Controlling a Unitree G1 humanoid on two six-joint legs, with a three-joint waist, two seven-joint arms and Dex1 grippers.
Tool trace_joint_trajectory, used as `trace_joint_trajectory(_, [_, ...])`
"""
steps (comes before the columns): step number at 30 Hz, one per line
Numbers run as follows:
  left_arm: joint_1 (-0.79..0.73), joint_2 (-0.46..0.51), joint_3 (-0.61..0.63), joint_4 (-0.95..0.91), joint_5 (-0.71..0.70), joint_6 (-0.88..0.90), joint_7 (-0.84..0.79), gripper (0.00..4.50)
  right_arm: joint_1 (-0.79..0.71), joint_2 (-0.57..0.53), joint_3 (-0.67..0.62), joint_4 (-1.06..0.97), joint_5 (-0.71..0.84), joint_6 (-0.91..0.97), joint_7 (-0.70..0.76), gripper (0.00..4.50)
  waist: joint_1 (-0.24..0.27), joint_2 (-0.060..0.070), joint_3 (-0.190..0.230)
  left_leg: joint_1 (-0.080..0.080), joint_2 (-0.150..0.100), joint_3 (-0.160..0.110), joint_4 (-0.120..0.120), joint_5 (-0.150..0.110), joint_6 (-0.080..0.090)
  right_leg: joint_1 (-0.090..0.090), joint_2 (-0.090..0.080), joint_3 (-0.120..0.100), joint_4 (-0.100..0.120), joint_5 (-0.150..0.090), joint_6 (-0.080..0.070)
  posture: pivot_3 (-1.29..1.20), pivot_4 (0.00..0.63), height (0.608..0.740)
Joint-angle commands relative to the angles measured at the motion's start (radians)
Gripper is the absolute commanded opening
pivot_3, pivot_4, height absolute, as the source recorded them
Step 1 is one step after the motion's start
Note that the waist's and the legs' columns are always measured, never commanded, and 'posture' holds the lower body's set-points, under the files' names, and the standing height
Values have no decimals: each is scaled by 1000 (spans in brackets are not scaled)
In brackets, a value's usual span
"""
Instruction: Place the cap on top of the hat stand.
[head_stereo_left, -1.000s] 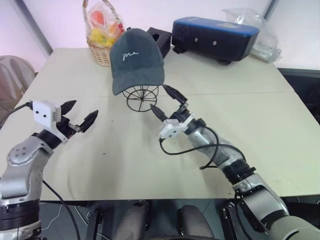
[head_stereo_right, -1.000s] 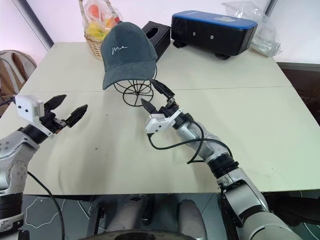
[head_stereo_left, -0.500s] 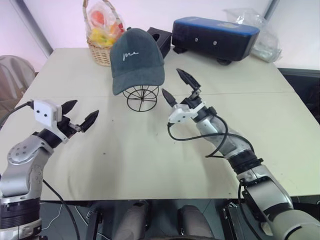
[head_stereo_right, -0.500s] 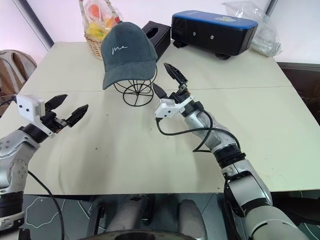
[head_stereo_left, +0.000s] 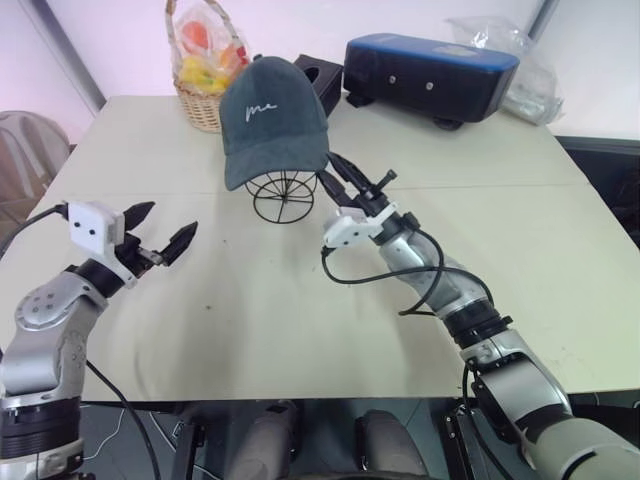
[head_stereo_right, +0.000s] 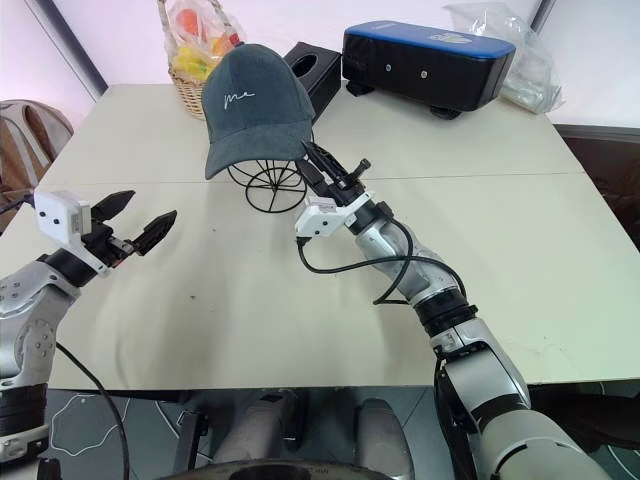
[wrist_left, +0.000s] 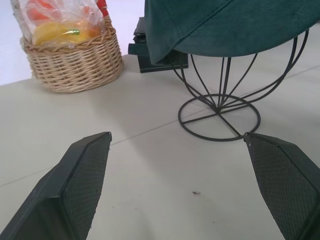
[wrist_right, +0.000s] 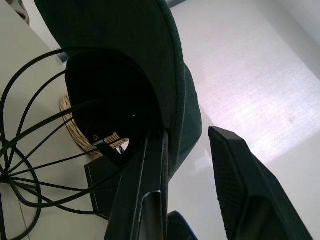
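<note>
Teal-grey cap (head_stereo_left: 272, 118) sits on the wire stand (head_stereo_left: 284, 196), just ahead of the right end effector (head_stereo_left: 345, 172), whose narrowed fingers straddle the right edge of its brim. Left end effector (head_stereo_left: 160, 233) hovers wide open, well apart.

1. Looks like an office or lab test room: plain white walls, no household fittings.
2. Wide pale table (head_stereo_left: 520, 230) serves as the work surface.
3. Beyond the right gripper (head_stereo_left: 345, 182), at the far edge: blue-and-black desktop machine (head_stereo_left: 432, 75), perhaps a printer, beside a black tissue box (head_stereo_left: 322, 78).
4. Wicker basket (head_stereo_left: 207, 100) of wrapped fruit, far left of that gripper, reads as a staged prop.
</note>
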Motion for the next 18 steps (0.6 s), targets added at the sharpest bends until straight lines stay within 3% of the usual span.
trace_joint_trajectory(1, [-4,4,10,-29,3,-18,2,4500,-25,10,-1,-51,15,-10,6,1577,0,0,0,0,0,0,0,0,0,0,0,0,0,0,0,0,150,740])
trace_joint_trajectory(3, [-3,3,9,-28,5,-19,2,4500,-21,10,-1,-57,17,-12,13,1577,0,0,0,0,0,0,0,0,0,0,0,0,0,0,0,0,150,740])
trace_joint_trajectory(7, [-4,1,9,-27,9,-20,0,4500,-20,14,2,-61,22,-16,25,189,0,0,0,0,0,0,0,0,0,0,0,0,0,0,0,0,150,740])
trace_joint_trajectory(8, [-4,1,8,-27,9,-20,0,4500,-19,15,2,-62,22,-15,26,88,0,0,0,0,0,0,0,0,0,0,0,0,0,0,0,0,150,740])
trace_joint_trajectory(18, [-1,-3,7,-33,12,-20,2,4500,0,19,7,-81,28,-14,44,88,0,0,0,0,0,0,0,0,0,0,0,0,0,0,0,0,150,740])
